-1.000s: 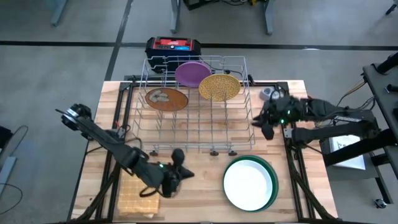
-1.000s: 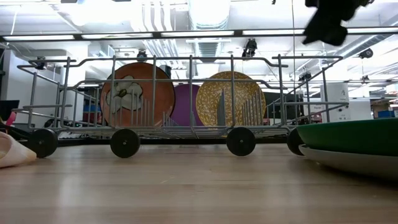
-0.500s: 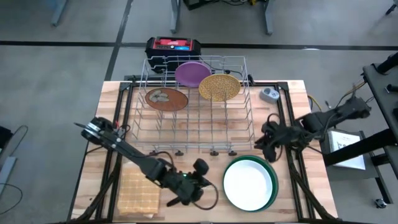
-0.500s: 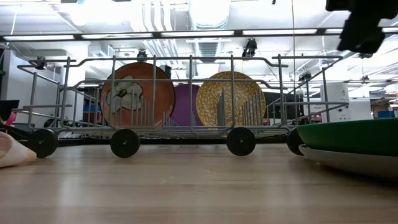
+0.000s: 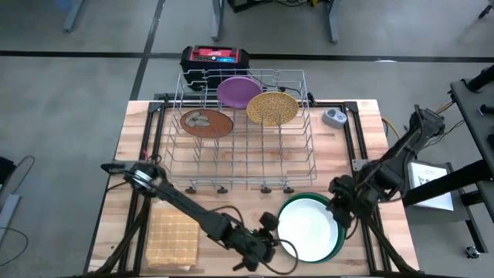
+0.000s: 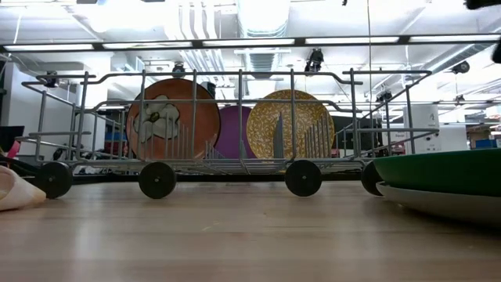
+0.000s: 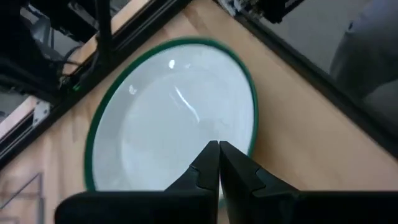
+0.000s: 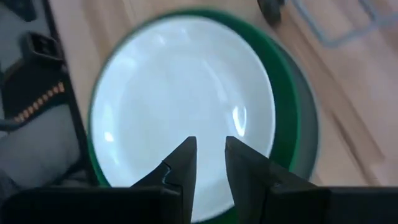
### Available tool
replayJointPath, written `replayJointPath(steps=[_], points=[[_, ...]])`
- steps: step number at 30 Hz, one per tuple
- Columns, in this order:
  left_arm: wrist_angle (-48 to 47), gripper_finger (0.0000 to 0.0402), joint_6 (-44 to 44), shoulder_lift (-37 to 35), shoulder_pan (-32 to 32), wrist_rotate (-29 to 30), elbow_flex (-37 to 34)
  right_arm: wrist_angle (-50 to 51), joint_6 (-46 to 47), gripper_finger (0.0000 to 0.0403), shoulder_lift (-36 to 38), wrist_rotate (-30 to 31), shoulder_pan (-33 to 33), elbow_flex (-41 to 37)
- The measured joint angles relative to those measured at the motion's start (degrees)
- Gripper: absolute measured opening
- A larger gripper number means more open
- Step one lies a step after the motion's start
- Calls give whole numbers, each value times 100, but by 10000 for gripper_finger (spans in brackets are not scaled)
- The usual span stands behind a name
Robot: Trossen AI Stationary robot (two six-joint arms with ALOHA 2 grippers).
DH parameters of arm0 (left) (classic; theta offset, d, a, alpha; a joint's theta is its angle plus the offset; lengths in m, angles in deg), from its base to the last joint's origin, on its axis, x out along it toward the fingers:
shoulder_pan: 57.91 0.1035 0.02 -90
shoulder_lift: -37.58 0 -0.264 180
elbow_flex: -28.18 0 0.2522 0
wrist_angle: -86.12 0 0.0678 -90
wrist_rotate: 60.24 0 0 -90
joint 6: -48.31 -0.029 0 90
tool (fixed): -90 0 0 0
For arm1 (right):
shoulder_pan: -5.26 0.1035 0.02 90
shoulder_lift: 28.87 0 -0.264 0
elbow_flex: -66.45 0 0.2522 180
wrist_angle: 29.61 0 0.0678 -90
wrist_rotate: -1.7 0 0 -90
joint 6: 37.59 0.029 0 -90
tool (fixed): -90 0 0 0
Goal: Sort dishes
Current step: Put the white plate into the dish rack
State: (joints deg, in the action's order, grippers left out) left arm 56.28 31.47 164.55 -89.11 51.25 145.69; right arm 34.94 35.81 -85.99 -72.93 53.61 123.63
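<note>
Glossy white plate [image 5: 307,229] lies round and flat on your green plate [image 5: 338,232], left tool [image 5: 272,245] pinched empty, right tool [image 5: 337,208] slightly parted, holding nothing, on the wood-grain surface [image 5: 363,131].

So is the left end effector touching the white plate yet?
Cannot tell. The left wrist view shows the shut left end effector over the white plate, but no contact or gap is plain.

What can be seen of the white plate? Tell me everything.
The white plate is round, glossy and smooth, lying flat and face up on a green plate whose rim rings it, at the table's near edge in front of the wire rack. The left gripper, shut, and the right gripper hang at its opposite edges; contact is unclear.
</note>
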Motion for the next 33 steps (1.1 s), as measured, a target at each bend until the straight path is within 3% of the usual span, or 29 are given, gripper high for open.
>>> replayJointPath(steps=[5, 11, 15, 22, 33], points=[[-682, 0, 207, 955, 48, 38, 1373, 649, 573, 81, -354, -272, 113, -16], [-2103, 0, 913, 2106, 89, 62, 3149, 464, 621, 132, -839, -665, 184, -39], [-1379, 0, 1136, 2042, 87, 178, 2477, 416, 565, 176, -1160, -733, 268, -42], [-1464, 0, 1692, 2002, 101, 340, 2402, -105, 394, 240, -1522, -539, 397, -61], [-1121, 0, 2309, 1988, 153, 399, 2055, -630, 449, 278, -1749, -467, 393, -452]])
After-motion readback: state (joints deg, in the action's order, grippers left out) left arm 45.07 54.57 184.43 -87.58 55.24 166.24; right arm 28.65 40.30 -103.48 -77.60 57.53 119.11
